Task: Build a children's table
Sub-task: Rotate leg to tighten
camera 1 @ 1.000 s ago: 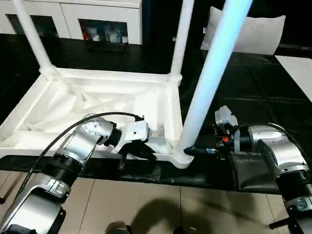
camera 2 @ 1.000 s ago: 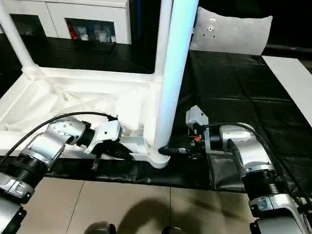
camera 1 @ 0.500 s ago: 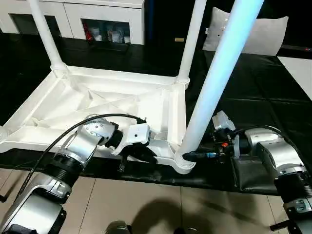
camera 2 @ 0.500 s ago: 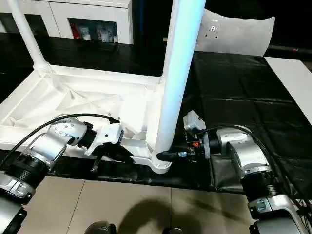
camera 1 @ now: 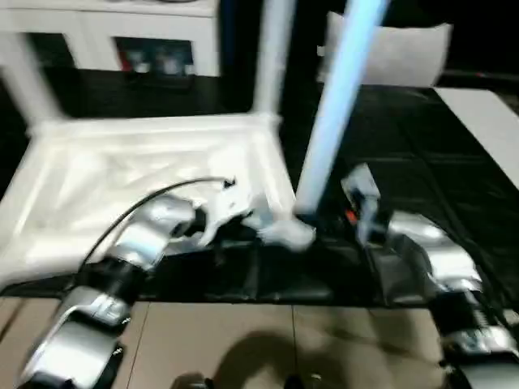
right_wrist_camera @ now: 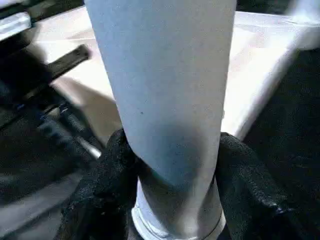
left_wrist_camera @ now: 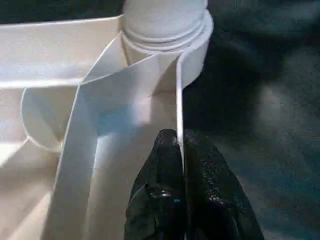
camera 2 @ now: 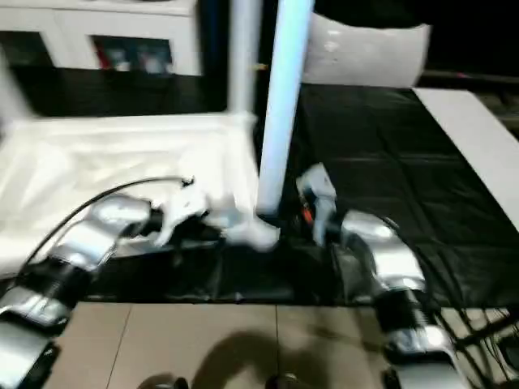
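The children's table point(camera 1: 122, 162) lies upside down on the black mat, its ribbed underside facing up. Legs stand in its corner sockets, and the nearest one point(camera 1: 336, 105) rises from the front right socket point(camera 1: 292, 233). My left gripper point(left_wrist_camera: 180, 150) is shut on the thin upright rim wall of the table just beside that socket. My right gripper point(right_wrist_camera: 172, 150) is closed around the base of the nearest leg point(right_wrist_camera: 165, 85), one black finger point(right_wrist_camera: 107, 170) on each side, just above the socket.
A white cabinet point(camera 1: 122, 40) with shelves stands at the back left and a grey pillow point(camera 1: 405, 49) at the back right. The black mat point(camera 1: 422, 146) stretches to the right. Tiled floor point(camera 1: 243, 340) lies in front of it.
The right gripper's fingers have drawn in onto the base of the nearest leg. The left gripper keeps its hold on the rim. The head camera has swung, shifting the whole picture.
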Available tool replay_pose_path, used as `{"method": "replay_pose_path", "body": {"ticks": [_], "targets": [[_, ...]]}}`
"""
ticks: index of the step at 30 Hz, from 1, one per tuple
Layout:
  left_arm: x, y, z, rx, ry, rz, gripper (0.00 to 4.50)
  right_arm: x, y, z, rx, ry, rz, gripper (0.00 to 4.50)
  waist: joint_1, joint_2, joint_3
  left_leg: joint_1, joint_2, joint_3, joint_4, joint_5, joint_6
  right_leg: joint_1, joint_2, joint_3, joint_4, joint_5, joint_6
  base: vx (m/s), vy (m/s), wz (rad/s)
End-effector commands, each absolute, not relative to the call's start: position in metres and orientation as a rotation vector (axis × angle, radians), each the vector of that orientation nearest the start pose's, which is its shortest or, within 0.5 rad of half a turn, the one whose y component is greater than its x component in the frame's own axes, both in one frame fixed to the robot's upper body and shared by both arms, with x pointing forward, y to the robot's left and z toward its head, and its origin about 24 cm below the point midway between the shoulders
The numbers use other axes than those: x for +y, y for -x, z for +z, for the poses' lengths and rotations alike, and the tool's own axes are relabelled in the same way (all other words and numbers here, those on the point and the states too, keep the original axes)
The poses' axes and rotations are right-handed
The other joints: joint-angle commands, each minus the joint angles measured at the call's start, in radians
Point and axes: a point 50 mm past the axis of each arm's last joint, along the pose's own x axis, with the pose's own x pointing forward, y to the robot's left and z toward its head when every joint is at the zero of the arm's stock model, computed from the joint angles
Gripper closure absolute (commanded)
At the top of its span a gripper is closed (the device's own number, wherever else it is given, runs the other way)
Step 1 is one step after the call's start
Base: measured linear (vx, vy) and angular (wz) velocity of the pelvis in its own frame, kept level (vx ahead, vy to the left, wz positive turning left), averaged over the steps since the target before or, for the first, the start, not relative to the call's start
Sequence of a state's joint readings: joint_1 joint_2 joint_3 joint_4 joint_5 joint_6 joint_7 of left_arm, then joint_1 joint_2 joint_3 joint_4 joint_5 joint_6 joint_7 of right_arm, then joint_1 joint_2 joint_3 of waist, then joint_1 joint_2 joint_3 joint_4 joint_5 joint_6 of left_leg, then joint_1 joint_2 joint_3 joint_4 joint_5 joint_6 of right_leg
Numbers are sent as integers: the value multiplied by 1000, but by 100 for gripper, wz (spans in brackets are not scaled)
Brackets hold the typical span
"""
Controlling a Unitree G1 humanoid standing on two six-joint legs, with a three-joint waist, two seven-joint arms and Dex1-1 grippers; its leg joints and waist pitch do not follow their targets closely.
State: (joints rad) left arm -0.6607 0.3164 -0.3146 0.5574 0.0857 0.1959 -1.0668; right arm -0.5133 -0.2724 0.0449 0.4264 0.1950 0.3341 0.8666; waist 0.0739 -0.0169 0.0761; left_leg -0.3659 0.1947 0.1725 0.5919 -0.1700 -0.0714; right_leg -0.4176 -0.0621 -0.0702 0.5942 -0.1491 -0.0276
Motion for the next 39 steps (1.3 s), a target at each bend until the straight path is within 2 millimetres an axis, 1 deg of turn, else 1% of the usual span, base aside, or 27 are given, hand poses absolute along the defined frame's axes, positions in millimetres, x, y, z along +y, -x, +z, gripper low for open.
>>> {"method": "replay_pose_path", "body": {"ticks": [1, 2, 3, 5, 7, 8, 9, 10, 12, 13, 14, 17, 19, 20, 21, 22, 24, 25, 26, 27, 28, 30, 32, 33, 36, 37, 39], "targets": [[93, -335, 82, 340, -480, -1247, 450, -129, -325, 55, 380, -1, 886, 257, 5, -5, -71, 6, 24, -11, -71, -230, 22, 52, -77, 41, -88, -457, -116, 0, 0, 0], [86, -337, 84, 335, -467, -1202, 450, -125, -329, 52, 422, 14, 813, 257, 4, 2, -74, 8, 25, -10, -69, -213, 22, 53, -75, 43, -82, -419, -129, 0, 0, 0], [71, -339, 88, 328, -439, -1135, 450, -114, -338, 49, 466, 55, 688, 257, -3, -6, -68, 2, 24, -10, -72, -208, 20, 53, -72, 42, -80, -398, -140, 0, 0, 0], [64, -340, 89, 329, -434, -1114, 450, -107, -341, 49, 471, 70, 651, 257, -6, -5, -69, 9, 23, -10, -71, -214, 11, 53, -76, 41, -84, -421, -139, 0, 0, 0], [59, -341, 89, 326, -437, -1100, 450, -102, -342, 49, 465, 60, 640, 257, -6, -3, -68, 7, 23, -10, -71, -219, 17, 54, -78, 42, -89, -433, -130, 0, 0, 0], [58, -342, 89, 324, -436, -1092, 450, -100, -342, 49, 455, 49, 638, 257, -6, -3, -71, 6, 24, -10, -72, -212, 22, 55, -77, 43, -86, -404, -131, 0, 0, 0], [58, -342, 88, 324, -436, -1090, 450, -100, -342, 49, 450, 45, 638, 203, -7, -1, -71, 6, 25, -10, -72, -208, 26, 54, -75, 44, -84, -368, -140, 0, 0, 0], [58, -342, 88, 324, -436, -1089, 450, -100, -342, 50, 448, 45, 640, 190, -6, -1, -72, 6, 25, -9, -72, -207, 28, 56, -75, 44, -82, -353, -144, 0, 0, 0], [59, -342, 88, 327, -440, -1081, 450, -103, -342, 52, 418, 49, 663, 188, -6, 0, -69, 7, 25, -9, -73, -222, 32, 55, -74, 44, -83, -346, -151, 0, 0, 0], [61, -343, 87, 331, -444, -1071, 450, -105, -341, 55, 397, 44, 679, 181, -6, 0, -68, 6, 24, -8, -73, -224, 32, 56, -75, 44, -84, -351, -151, 0, 0, 0], [63, -343, 87, 333, -448, -1068, 450, -107, -341, 56, 385, 40, 689, 156, -3, 0, -69, 8, 25, -8, -72, -228, 34, 56, -76, 45, -86, -358, -149, 0, 0, 0], [69, -343, 84, 338, -471, -1067, 450, -117, -340, 61, 350, 29, 708, 141, 2, -1, -69, 7, 26, -9, -73, -227, 38, 58, -76, 45, -86, -359, -145, 0, 0, 0], [79, -341, 81, 349, -489, -1091, 450, -134, -336, 64, 314, 44, 754, 115, 6, -2, -69, 8, 27, -9, -73, -229, 41, 57, -77, 44, -85, -357, -146, 0, 0, 0], [85, -340, 80, 344, -508, -1112, 450, -141, -333, 66, 291, 67, 795, 115, 9, -1, -66, 9, 27, -7, -73, -236, 49, 56, -78, 46, -89, -365, -139, 0, 0, 0], [85, -340, 80, 341, -512, -1117, 450, -142, -333, 66, 285, 71, 803, 98, 13, -3, -67, 7, 27, -6, -72, -236, 53, 57, -77, 45, -88, -369, -136, 0, 0, 0], [91, -339, 79, 348, -526, -1139, 450, -149, -329, 68, 256, 98, 857, 98, 15, -2, -67, 6, 27, -7, -73, -234, 54, 57, -79, 45, -88, -369, -137, 0, 0, 0], [99, -337, 77, 356, -540, -1167, 450, -158, -325, 69, 244, 114, 901, 71, 14, -3, -66, 5, 28, -8, -74, -242, 56, 57, -78, 44, -87, -376, -138, 0, 0, 0], [104, -334, 77, 355, -549, -1206, 450, -166, -321, 69, 248, 124, 938, 71, 15, -4, -68, 7, 29, -8, -74, -244, 58, 58, -78, 43, -88, -381, -138, 0, 0, 0], [107, -331, 76, 359, -557, -1233, 450, -171, -318, 70, 250, 134, 964, 58, 16, -4, -66, 6, 30, -9, -74, -244, 60, 58, -79, 44, -89, -390, -137, 0, 0, 0], [107, -331, 76, 359, -557, -1233, 450, -171, -318, 70, 250, 134, 964, 58, 17, -4, -66, 6, 31, -10, -75, -245, 61, 59, -79, 44, -89, -394, -137, 0, 0, 0], [110, -329, 76, 364, -570, -1258, 450, -174, -316, 71, 251, 145, 991, 50, 16, -3, -64, 7, 30, -8, -75, -243, 61, 55, -77, 44, -89, -394, -140, 0, 0, 0], [116, -324, 74, 352, -606, -1333, 450, -181, -309, 73, 268, 142, 1080, 50, 16, -3, -64, 9, 31, -8, -75, -259, 67, 55, -77, 42, -90, -410, -142, 0, 0, 0], [124, -319, 73, 367, -652, -1404, 450, -187, -306, 76, 270, 161, 1149, 50, 17, -6, -65, 7, 33, -7, -74, -253, 68, 55, -77, 43, -90, -410, -142, 0, 0, 0], [127, -316, 72, 377, -665, -1432, 450, -188, -305, 78, 264, 171, 1170, 50, 19, -5, -66, 8, 33, -8, -74, -251, 68, 56, -78, 43, -88, -409, -144, 0, 0, 0], [129, -310, 72, 376, -684, -1516, 450, -189, -301, 81, 276, 125, 1269, 50, 23, -3, -63, 10, 37, -6, -75, -260, 69, 52, -76, 42, -87, -417, -154, 0, 0, 0], [129, -309, 73, 375, -685, -1532, 450, -189, -300, 81, 278, 120, 1293, 65, 24, -3, -63, 10, 38, -6, -75, -262, 68, 52, -77, 42, -87, -420, -155, 0, 0, 0], [129, -306, 73, 366, -691, -1572, 450, -187, -299, 81, 299, 115, 1338, 74, 29, -5, -65, 11, 39, -5, -75, -258, 64, 52, -79, 43, -86, -419, -158, 0, 0, 0]]}}
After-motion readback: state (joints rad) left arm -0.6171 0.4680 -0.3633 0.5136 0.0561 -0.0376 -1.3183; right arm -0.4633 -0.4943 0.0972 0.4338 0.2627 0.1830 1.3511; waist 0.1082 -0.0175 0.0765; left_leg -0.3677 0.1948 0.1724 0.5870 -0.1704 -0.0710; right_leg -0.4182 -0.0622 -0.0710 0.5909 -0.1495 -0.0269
